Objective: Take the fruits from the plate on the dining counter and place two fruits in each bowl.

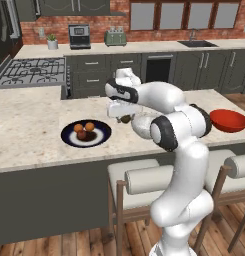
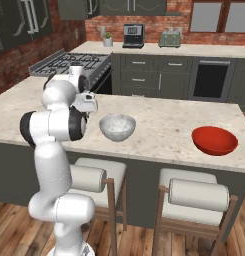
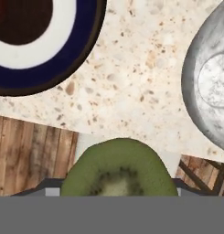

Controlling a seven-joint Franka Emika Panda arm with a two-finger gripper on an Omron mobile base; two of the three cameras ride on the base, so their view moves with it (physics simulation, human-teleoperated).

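On the dining counter (image 2: 159, 122) the mottled grey-white bowl (image 2: 117, 127) sits just right of the arm's dark elbow, and the glossy red bowl (image 2: 214, 140) rests well apart toward the right end. Two padded stools (image 2: 196, 195) stand below the counter's near edge.

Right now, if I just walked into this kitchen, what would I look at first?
Probably the big white robot arm leaning over the dining counter, its gripper carrying a green kiwi above the stone. Left of it sits the dark plate with three fruits, two orange and one dark red. Right of the arm, near the counter's front edge, sits a shiny red bowl.
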